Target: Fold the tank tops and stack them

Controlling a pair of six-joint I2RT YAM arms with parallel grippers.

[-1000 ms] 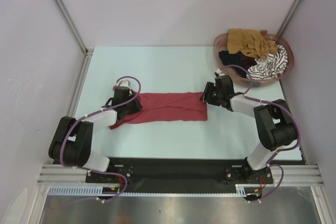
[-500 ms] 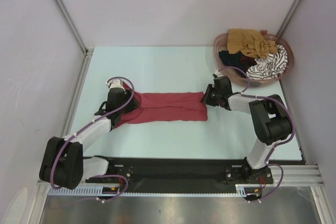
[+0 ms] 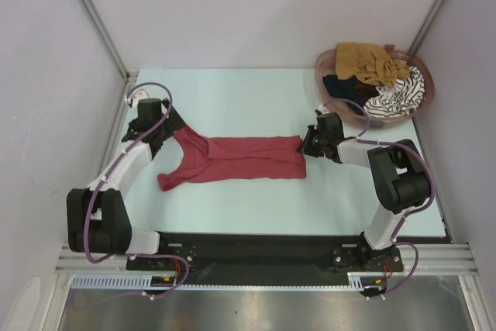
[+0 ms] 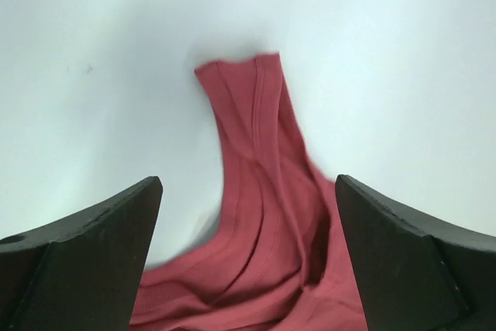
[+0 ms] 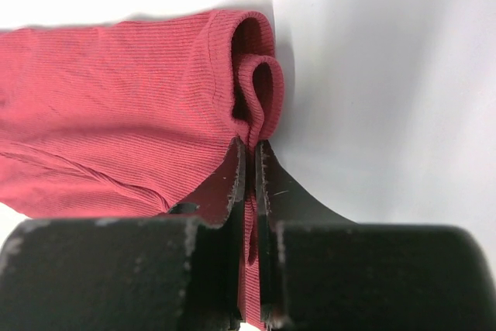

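Top view: the dark red tank top (image 3: 248, 159) lies flat mid-desk (image 3: 256, 98), straps left and hem right. The remaining tank tops (image 3: 380, 75) are heaped in the basket (image 3: 422, 102), far right.

Left wrist view: the left hand (image 4: 248, 184) is spread, with a strap (image 4: 252, 114) lying free between its fingers.

Right wrist view: the right hand (image 5: 249, 151) pinches the hem (image 5: 252, 75).

Recommendation: hold the hem taut and lay both straps smooth before folding.

No legible writing.

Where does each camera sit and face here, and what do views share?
Top external: above and behind the arms, looking down at the table; both arms show.
Left wrist: looks down past the open left gripper at the dark red tank top.
Right wrist: looks along the right gripper, shut on the top's edge.
Shared: all three show the top.
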